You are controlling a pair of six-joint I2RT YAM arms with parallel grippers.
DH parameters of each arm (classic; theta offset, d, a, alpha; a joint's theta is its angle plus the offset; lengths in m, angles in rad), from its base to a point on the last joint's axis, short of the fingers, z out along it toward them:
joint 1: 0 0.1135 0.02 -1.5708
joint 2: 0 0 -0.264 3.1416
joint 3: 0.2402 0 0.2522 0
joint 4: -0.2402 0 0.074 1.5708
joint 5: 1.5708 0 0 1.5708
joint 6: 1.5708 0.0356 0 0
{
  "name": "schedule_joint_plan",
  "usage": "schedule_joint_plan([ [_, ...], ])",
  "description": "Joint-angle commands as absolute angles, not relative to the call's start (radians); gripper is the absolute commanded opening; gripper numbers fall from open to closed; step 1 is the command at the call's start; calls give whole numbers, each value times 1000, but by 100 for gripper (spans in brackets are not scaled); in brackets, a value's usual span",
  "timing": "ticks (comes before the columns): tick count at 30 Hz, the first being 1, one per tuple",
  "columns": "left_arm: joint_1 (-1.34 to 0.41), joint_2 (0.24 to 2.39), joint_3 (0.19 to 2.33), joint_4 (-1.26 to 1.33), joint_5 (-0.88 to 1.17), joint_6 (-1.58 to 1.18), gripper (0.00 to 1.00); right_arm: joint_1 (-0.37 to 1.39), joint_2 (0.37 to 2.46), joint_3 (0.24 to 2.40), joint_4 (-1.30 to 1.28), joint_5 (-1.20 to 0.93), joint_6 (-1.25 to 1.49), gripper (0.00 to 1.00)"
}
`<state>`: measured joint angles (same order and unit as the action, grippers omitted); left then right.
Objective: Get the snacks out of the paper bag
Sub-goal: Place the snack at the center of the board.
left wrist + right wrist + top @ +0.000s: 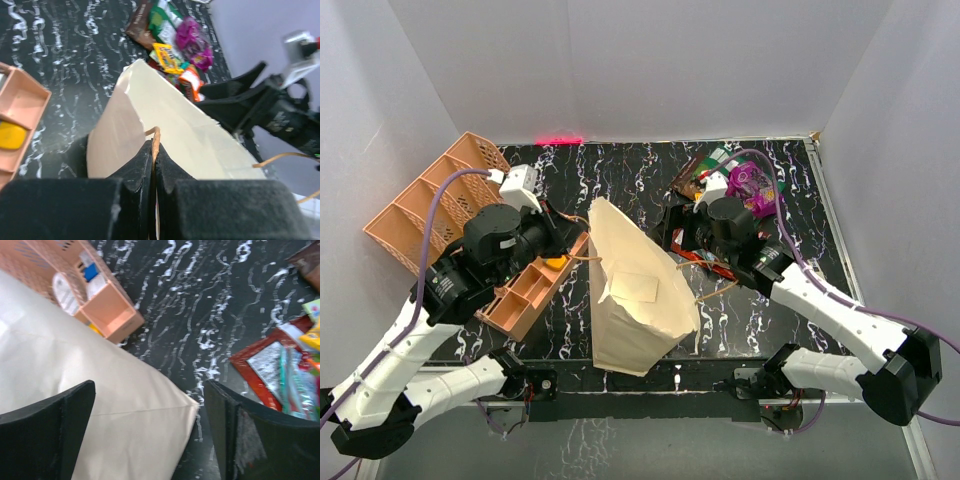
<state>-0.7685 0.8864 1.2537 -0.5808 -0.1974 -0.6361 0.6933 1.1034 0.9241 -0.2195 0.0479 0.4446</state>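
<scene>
The cream paper bag [632,290] lies tipped in the middle of the dark marbled table. My left gripper [570,250] is shut on its tan loop handle [155,142] at the bag's left edge. The snacks [735,180] lie in a heap at the back right: a purple packet [192,42], green, yellow [166,55] and orange ones, a dark-brown pouch [141,22] and a red pouch [265,365]. My right gripper [680,235] is open, its fingers [235,425] beside the bag's edge [150,405], right beside the heap.
An orange compartment tray [440,205] stands tilted at the left, one section [525,295] next to the bag, with a yellow item [11,136] inside. The other handle [715,295] trails off the bag's right side. Walls close in on three sides.
</scene>
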Motion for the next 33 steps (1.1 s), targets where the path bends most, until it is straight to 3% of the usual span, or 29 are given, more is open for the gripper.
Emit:
schedule_joint_plan([
  [1, -767, 876, 1225, -632, -353, -617, 0, 696, 1097, 1094, -307, 206, 322, 98],
  [11, -743, 1112, 1407, -596, -463, -415, 0, 695, 1039, 1209, -398, 568, 342, 98],
  [16, -662, 1129, 1425, -628, -443, -398, 0, 694, 1045, 1320, -487, 698, 319, 98],
  [22, -602, 1069, 1394, -704, -431, -454, 2, 694, 1058, 1438, -587, 573, 408, 98],
  [25, -601, 1028, 1399, -744, -424, -477, 22, 695, 1051, 1464, -591, 422, 378, 98],
  [28, -601, 992, 1425, -764, -396, -488, 54, 695, 1037, 1518, -610, 235, 268, 98],
  [31, -602, 980, 1496, -793, -366, -494, 71, 695, 988, 1538, -599, 232, 223, 98],
  [33, -603, 979, 1553, -802, -334, -493, 77, 694, 955, 1541, -591, 255, 203, 98],
])
